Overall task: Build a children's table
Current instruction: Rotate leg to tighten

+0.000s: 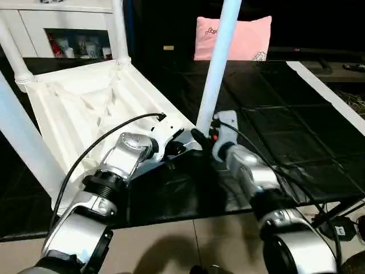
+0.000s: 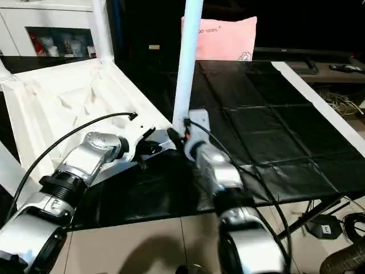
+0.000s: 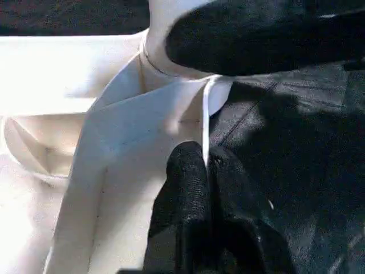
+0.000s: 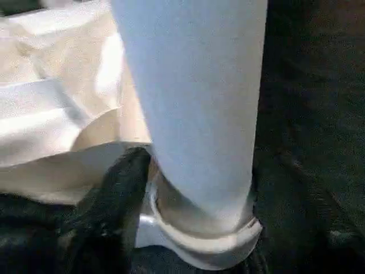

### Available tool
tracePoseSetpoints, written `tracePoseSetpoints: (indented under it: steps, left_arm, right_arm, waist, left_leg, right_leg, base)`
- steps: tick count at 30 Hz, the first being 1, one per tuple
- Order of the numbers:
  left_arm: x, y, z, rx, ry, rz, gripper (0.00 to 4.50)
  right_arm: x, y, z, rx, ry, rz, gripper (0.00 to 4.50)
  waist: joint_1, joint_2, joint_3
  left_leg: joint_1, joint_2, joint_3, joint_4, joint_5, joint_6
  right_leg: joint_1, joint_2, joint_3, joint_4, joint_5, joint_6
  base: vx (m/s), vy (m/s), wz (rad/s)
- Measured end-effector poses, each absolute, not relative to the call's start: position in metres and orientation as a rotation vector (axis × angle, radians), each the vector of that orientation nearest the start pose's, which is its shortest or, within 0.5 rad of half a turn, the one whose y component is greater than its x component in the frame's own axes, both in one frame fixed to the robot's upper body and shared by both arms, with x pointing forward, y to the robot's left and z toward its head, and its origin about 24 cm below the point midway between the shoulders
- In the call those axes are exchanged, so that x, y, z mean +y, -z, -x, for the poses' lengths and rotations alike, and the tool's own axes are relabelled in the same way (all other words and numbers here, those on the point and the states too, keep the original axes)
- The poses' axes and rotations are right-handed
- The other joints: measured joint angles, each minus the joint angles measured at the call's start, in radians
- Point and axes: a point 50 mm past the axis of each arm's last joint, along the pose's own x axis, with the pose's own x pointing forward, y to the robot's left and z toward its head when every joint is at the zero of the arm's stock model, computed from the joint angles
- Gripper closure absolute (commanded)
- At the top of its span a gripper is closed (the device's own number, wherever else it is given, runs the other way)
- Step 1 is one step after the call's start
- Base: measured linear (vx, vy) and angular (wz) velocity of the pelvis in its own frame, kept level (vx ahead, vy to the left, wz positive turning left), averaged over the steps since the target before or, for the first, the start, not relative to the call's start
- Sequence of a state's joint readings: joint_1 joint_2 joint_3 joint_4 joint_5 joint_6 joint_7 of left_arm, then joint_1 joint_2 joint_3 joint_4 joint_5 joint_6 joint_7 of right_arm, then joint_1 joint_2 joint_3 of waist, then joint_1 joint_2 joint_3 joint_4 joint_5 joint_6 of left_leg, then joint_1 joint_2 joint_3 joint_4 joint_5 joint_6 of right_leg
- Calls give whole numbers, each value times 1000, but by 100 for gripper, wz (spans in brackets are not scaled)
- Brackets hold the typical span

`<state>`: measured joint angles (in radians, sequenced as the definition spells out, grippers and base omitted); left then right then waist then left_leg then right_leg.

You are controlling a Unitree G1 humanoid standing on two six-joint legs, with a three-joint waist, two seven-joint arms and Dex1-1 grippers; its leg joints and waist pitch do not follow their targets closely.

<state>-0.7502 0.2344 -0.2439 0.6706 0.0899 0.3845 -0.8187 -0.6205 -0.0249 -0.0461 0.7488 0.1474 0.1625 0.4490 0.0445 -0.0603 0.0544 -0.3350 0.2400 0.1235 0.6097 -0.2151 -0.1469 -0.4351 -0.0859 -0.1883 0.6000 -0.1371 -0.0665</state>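
The white tabletop lies upside down on the black-covered table, ribbed underside up. Legs stand in its far corner socket, its far left corner and its near left corner. A fourth white leg stands upright in the near right corner socket. My right gripper is opening at this leg just above the socket, with one black finger against its side. My left gripper is shut on the tabletop's thin rim beside that socket.
A black sheet covers the work table, with a white strip along its right side and its front edge near me. A pink pillow and a white glass-door cabinet stand behind. Cables lie on the floor at right.
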Motion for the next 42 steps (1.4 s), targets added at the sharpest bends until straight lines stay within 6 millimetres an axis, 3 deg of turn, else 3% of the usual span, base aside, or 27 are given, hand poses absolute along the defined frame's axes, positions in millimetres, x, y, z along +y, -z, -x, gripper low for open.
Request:
tracePoseSetpoints:
  steps: [4, 9, 14, 21, 33, 38, 42]
  left_arm:
    - [122, -69, -350, 497, 969, -414, 450]
    - [139, -71, -342, 493, 1080, -458, 450]
    - [151, -71, -332, 487, 1216, -474, 450]
    - [151, -72, -323, 488, 1396, -533, 450]
    - [142, -72, -318, 469, 1523, -582, 450]
    - [143, -71, -319, 465, 1524, -593, 450]
    - [143, -71, -318, 461, 1528, -600, 450]
  right_arm:
    - [-123, -33, -335, 289, -654, -128, 88]
    - [-166, -50, -327, 222, -805, -26, 44]
    - [-180, -62, -320, 207, -957, 36, 3]
    - [-168, -67, -307, 260, -1281, 54, 3]
    - [-142, -58, -310, 269, -1432, 209, 3]
    - [-135, -66, -318, 263, -1473, 189, 39]
    - [-133, -60, -317, 299, -1502, 162, 82]
  waist:
    - [13, 0, 0]
    - [28, 0, 0]
    - [46, 0, 0]
    - [73, -2, -1]
    - [98, -2, -1]
    - [97, -2, -1]
    - [99, -2, -1]
  left_leg:
    - [1, 0, 1, -5, 1, 2]
    - [1, 0, 4, -6, 1, 3]
    - [2, 1, 4, -7, 0, 3]
    - [2, 4, 14, -7, 1, 3]
    - [1, 3, 22, -7, 1, 4]
    - [2, 3, 23, -7, 0, 2]
    - [2, 3, 23, -7, 0, 2]
  right_leg:
    - [-2, 3, 5, 0, 2, -3]
    - [-1, 6, 11, -4, 3, -2]
    - [-1, 8, 12, -5, 3, -2]
    - [1, 8, 19, -5, 3, -2]
    - [1, 7, 32, 0, -1, 5]
    - [0, 8, 32, 1, -1, 5]
    - [0, 8, 33, 2, -1, 5]
  base:
    - [0, 0, 0]
    - [0, 0, 0]
    - [0, 0, 0]
    - [0, 0, 0]
    - [0, 0, 0]
    - [0, 0, 0]
    - [0, 0, 0]
